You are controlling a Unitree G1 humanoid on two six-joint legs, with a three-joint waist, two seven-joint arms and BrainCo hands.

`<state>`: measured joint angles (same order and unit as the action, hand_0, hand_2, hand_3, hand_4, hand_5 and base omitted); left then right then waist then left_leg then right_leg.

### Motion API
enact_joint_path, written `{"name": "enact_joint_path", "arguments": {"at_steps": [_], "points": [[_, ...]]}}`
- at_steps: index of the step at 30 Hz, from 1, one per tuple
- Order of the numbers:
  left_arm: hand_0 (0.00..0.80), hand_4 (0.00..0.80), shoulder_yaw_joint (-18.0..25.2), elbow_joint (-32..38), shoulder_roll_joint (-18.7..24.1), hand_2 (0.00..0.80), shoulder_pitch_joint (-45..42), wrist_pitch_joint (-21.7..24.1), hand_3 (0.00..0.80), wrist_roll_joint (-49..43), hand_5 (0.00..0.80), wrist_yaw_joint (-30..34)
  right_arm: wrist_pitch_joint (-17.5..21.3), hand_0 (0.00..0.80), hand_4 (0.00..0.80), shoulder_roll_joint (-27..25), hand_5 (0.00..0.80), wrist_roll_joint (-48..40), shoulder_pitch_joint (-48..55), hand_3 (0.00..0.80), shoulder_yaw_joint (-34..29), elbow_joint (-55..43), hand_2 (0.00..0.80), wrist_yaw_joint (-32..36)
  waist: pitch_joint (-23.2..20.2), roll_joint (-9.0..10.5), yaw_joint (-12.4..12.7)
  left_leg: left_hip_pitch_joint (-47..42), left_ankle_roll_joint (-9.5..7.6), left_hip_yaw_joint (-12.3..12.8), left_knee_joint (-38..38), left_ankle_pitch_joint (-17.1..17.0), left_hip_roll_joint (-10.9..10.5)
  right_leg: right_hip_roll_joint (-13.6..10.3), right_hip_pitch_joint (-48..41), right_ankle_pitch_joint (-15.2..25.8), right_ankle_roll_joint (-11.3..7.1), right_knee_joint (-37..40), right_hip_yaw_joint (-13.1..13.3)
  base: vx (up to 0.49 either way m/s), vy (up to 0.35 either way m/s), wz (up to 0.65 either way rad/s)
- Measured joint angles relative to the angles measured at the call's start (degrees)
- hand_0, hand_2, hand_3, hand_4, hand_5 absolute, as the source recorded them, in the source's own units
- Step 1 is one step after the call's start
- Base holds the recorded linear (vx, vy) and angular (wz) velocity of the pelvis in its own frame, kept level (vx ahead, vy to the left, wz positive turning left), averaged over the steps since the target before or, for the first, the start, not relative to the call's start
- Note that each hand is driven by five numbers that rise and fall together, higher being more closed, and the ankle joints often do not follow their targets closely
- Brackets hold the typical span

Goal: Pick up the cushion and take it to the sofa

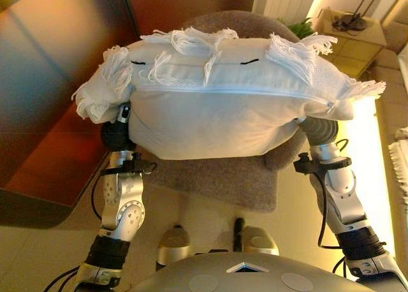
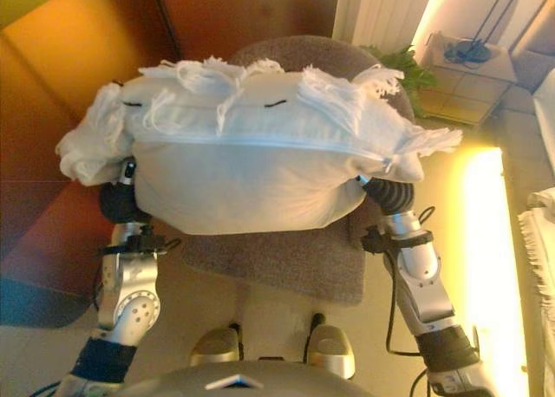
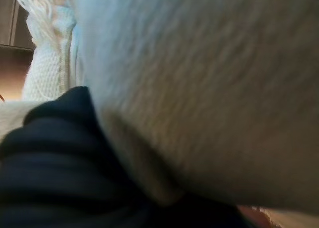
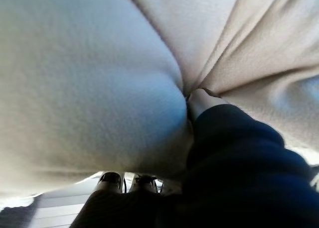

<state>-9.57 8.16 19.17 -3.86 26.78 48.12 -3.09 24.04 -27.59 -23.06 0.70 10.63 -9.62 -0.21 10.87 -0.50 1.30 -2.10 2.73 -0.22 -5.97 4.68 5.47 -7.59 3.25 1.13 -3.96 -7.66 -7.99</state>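
Cushion: white fabric cushion with tasselled fringe and a zip seam, lifted off the floor across the middle of the frame, carried between both arms.
Left hand: left hand, its dark ribbed cover and a silver-and-black part above it show, pressed against the cushion's lower left end; fingers are hidden behind the fabric, so whether they clasp it cannot be told.
Right hand: right hand, dark cover tucked into a fold at the cushion's lower right end; fingers hidden, grip cannot be told.
Beneath: round grey-brown upholstered seat, under and behind the cushion.
Upper right: green plant, beside a pale low table.
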Motion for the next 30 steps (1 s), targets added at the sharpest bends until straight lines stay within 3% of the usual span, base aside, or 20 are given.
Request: {"name": "enact_joint_path", "arguments": {"at_steps": [2,4,6,7,9,10,11,12,13,15,16,17,19,21,22,27,30], "points": [[0.800,0.800,-0.2,-0.6,-0.1,0.800,0.0,-0.8,0.800,-0.3,0.800,-0.8,-1.1,0.800,0.800,0.0,0.800,0.0,0.1,0.800,0.6,1.5,0.800,-0.4,0.2,-0.22,1.0,-1.5,1.69,-0.1,0.5,-1.5,-0.4,0.1,0.1,0.4,0.32,-0.2,1.2,0.252,0.093,-0.21],[0.800,0.800,-0.3,-1.4,-0.2,0.800,-0.2,-1.6,0.800,-1.9,0.800,-1.9,-2.5,0.800,0.800,0.2,0.800,0.1,0.1,0.800,1.3,2.5,0.800,-1.1,-0.2,-1.55,2.3,-1.3,1.58,-2.1,1.4,-1.5,-0.7,0.8,-0.7,1.1,-0.36,2.8,2.0,0.230,0.094,-0.40],[0.800,0.800,-0.2,-1.6,0.2,0.800,-0.2,-2.1,0.800,-2.4,0.800,-2.3,-3.1,0.800,0.800,0.6,0.800,0.5,0.2,0.800,1.4,3.2,0.800,-1.3,0.0,-1.45,2.6,-1.8,2.52,-1.7,1.7,-2.1,-0.9,1.0,0.0,-0.5,0.44,-1.2,3.3,0.190,0.090,-0.21],[0.800,0.800,-0.3,-2.9,-0.3,0.800,-0.2,-2.8,0.800,-2.5,0.800,-2.3,-4.1,0.800,0.800,0.8,0.800,0.7,0.4,0.800,1.4,4.5,0.800,-1.7,-0.1,-1.58,2.6,-2.3,2.98,-3.1,1.1,-2.3,-1.2,1.5,-1.3,-0.4,0.46,0.7,4.6,0.179,0.095,-0.03],[0.800,0.800,-0.6,-4.4,-0.7,0.800,-0.1,-3.0,0.800,-4.2,0.800,-2.3,-4.3,0.800,0.800,2.0,0.800,0.9,0.7,0.800,1.3,6.1,0.800,-2.3,1.1,0.27,2.5,1.0,2.88,-5.1,-6.3,-1.2,-2.9,0.8,-4.0,1.3,0.68,4.8,8.9,0.180,0.130,-0.11],[0.800,0.800,-0.8,-5.3,-0.7,0.800,-0.1,-3.0,0.800,-4.6,0.800,-2.3,-4.3,0.800,0.800,2.0,0.800,0.9,0.7,0.800,1.4,6.5,0.800,-2.6,1.2,0.93,2.8,1.6,1.95,-6.3,-4.6,-1.1,-3.5,0.3,-4.2,2.0,0.55,6.0,9.5,0.179,0.147,-0.26],[0.800,0.800,-1.0,-5.6,-0.7,0.800,0.1,-3.2,0.800,-4.7,0.800,-2.4,-4.3,0.800,0.800,2.0,0.800,0.9,0.5,0.800,1.2,6.6,0.800,-2.8,0.7,0.12,2.4,1.4,0.83,-6.3,-1.1,-1.9,-2.9,0.4,-3.6,2.2,-0.04,6.1,9.5,0.202,0.151,-0.27],[0.800,0.800,-1.5,-5.8,-0.7,0.800,0.6,-3.6,0.800,-4.7,0.800,-2.4,-4.3,0.800,0.800,1.6,0.800,0.9,0.4,0.800,0.9,7.0,0.800,-2.9,0.6,-0.71,2.1,1.4,0.78,-6.2,1.2,-3.0,-2.3,0.9,-3.1,1.9,-0.80,5.9,9.5,0.199,0.138,-0.30],[0.800,0.800,-1.8,-6.9,-0.5,0.800,1.5,-4.4,0.800,-5.0,0.800,-2.4,-4.5,0.800,0.800,2.3,0.800,0.7,0.3,0.800,0.4,8.4,0.800,-3.3,0.8,-0.31,2.1,0.5,2.12,-4.8,1.5,-3.9,-2.4,0.3,-3.1,1.8,-1.17,6.1,9.7,0.188,0.122,-0.60],[0.800,0.800,-1.6,-7.6,-0.5,0.800,2.0,-5.7,0.800,-6.4,0.800,-2.9,-4.9,0.800,0.800,2.9,0.800,0.3,0.3,0.800,1.2,9.8,0.800,-3.9,0.7,0.18,2.8,-0.5,0.84,-1.3,3.2,-3.8,-2.2,-0.8,-3.1,0.8,-0.89,4.1,8.6,0.178,0.085,-0.62],[0.800,0.800,-1.8,-7.5,-0.1,0.800,2.2,-5.8,0.800,-7.1,0.800,-2.9,-4.9,0.800,0.800,3.8,0.800,0.3,0.5,0.800,1.2,10.4,0.800,-4.1,0.6,0.25,2.3,-1.4,0.59,0.1,3.8,-4.0,-1.4,-0.9,-2.0,-2.3,-1.40,-3.5,7.6,0.157,0.043,-0.39],[0.800,0.800,-1.8,-7.6,1.1,0.800,2.2,-5.8,0.800,-8.2,0.800,-3.1,-4.9,0.800,0.800,4.8,0.800,0.3,0.7,0.800,1.2,10.5,0.800,-4.5,0.5,1.37,2.5,-2.6,1.09,1.4,4.4,-4.6,-2.0,-1.8,-2.4,-5.0,-2.17,-6.0,6.5,0.141,0.026,-0.41],[0.800,0.800,-1.6,-8.7,1.9,0.800,2.8,-5.9,0.800,-9.3,0.800,-3.8,-4.9,0.800,0.800,6.0,0.800,0.1,0.3,0.800,1.4,10.6,0.800,-4.7,0.5,2.16,2.9,-3.7,1.41,1.7,4.6,-4.3,-2.9,-2.5,-3.3,-5.5,-3.02,-3.9,5.5,0.096,-0.003,-0.62],[0.800,0.800,-1.4,-10.7,2.1,0.800,4.0,-5.9,0.800,-11.2,0.800,-4.5,-4.9,0.800,0.800,7.4,0.800,-0.2,-0.9,0.800,1.8,12.6,0.800,-5.2,0.5,2.06,2.8,-4.8,1.64,2.0,5.3,-4.1,-2.6,-2.5,-3.7,-4.8,-3.21,-2.6,4.2,0.041,-0.030,-0.69],[0.800,0.800,-1.5,-12.5,2.0,0.800,5.2,-6.4,0.800,-12.6,0.800,-5.3,-5.0,0.800,0.800,7.4,0.800,-0.2,-2.6,0.800,2.6,15.5,0.800,-5.9,0.4,1.61,2.8,-5.9,1.81,3.4,6.1,-4.1,-1.6,-2.1,-4.6,-2.5,-2.63,0.0,2.1,0.064,-0.033,-0.71],[0.800,0.800,-4.0,-18.1,0.5,0.800,12.2,-9.7,0.800,-15.8,0.800,-8.0,-5.8,0.800,0.800,7.6,0.800,-0.1,-5.2,0.800,3.0,21.6,0.800,-9.7,0.0,1.81,2.1,-6.9,1.88,6.1,7.5,-4.0,-0.8,-1.5,-6.8,1.8,-2.02,8.0,0.9,0.166,-0.057,-0.41],[0.800,0.800,-5.2,-23.3,-2.0,0.800,13.7,-10.2,0.800,-18.0,0.800,-9.1,-8.5,0.800,0.800,7.8,0.800,-0.1,-5.4,0.800,3.1,24.6,0.800,-11.3,-2.2,1.25,0.9,-8.5,2.20,6.5,8.8,-4.2,-0.6,-0.9,-9.2,4.1,-1.75,11.6,1.0,0.199,-0.028,-0.09]]}}
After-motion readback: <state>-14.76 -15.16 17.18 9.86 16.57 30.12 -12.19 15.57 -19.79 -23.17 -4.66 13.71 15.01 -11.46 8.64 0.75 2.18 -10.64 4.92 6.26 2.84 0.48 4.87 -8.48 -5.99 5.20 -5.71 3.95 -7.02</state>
